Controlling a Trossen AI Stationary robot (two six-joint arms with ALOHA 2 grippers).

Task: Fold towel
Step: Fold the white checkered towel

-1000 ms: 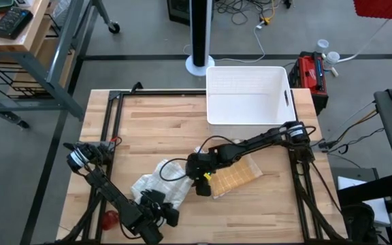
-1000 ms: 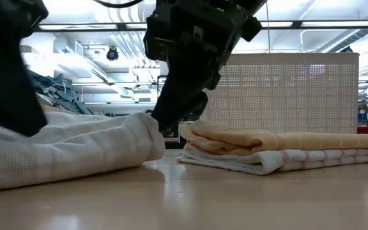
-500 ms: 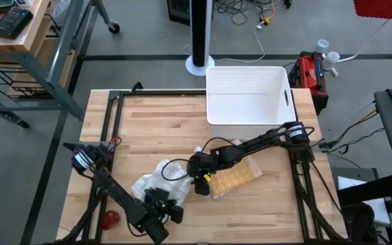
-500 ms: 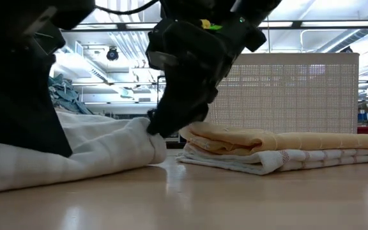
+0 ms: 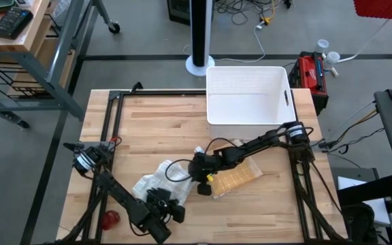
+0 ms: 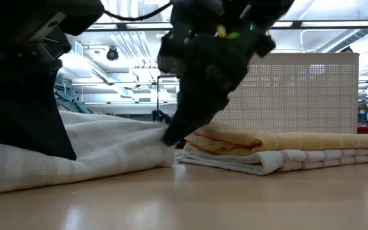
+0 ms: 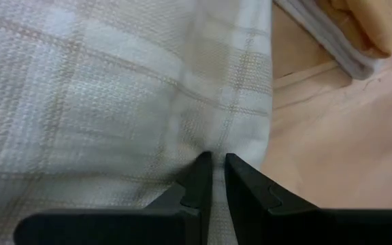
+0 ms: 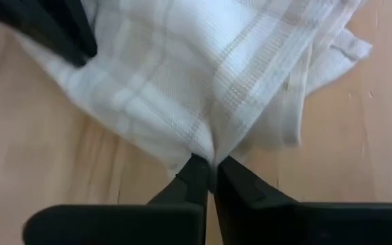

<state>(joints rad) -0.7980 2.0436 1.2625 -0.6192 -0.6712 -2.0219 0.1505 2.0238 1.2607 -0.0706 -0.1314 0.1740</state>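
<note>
Cloth is now pinched at both ends: the right gripper (image 8: 211,178), which stood open a second ago beside the yellow folded towel (image 5: 235,178), has snapped shut on a corner of the white towel (image 5: 156,185), its fingers meeting with the weave bunched between them. The left gripper (image 7: 214,178) has kept its narrow clamp on a fold at the far side of the same cloth from that yellow towel, unchanged over the second. With two holds secured, the crumpled white towel looks ready to be lifted and spread or drawn over itself, so the fold is probably at its start, not its end. In the low view the white towel's near edge touches or nearly touches the yellow folded towel, so a pull toward that stack risks dragging it. The white bin (image 5: 248,95) sits well beyond the yellow towel toward the table's back edge. Bare table (image 5: 155,129) lies open behind the white towel, away from the yellow stack, which seems the freer direction. A small red object (image 5: 110,218) rests near the left arm, away from the yellow towel.
</note>
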